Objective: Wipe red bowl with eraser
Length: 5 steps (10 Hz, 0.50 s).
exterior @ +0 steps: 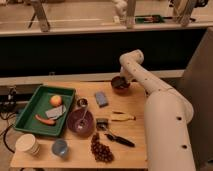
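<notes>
Red bowl (120, 86) sat near the far edge of the table (136, 131), beyond and right of the blue-grey block (101, 98). The end effector (122, 78) hung directly over it, close to its rim. Whether it gripped anything could not be told.

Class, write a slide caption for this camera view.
Robot gripper at the red bowl near the table's far edge.
</notes>
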### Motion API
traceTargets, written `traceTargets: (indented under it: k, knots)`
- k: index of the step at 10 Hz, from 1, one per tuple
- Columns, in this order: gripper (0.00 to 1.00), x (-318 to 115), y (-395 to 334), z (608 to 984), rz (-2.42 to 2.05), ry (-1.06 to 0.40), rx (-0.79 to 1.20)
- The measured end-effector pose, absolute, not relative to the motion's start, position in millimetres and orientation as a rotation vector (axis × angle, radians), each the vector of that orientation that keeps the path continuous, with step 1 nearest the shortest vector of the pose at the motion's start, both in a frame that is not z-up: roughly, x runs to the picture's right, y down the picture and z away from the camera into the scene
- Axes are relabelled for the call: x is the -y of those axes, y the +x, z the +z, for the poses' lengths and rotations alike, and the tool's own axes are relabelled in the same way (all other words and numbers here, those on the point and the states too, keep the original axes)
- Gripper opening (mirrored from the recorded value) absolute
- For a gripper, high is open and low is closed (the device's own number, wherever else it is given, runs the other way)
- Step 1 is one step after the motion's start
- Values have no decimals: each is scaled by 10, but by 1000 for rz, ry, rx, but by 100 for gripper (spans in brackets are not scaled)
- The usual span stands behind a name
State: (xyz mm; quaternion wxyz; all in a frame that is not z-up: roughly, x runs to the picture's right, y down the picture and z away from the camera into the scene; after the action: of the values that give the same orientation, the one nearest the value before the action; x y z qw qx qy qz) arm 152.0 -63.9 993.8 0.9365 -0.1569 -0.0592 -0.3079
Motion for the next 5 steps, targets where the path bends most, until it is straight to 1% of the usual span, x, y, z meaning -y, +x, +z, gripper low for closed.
traceTargets:
  k: [3,5]
  knots:
    - [0,505,1467,9856,-649,-332,146]
    - [0,461,1594,9719,-641,-335,132]
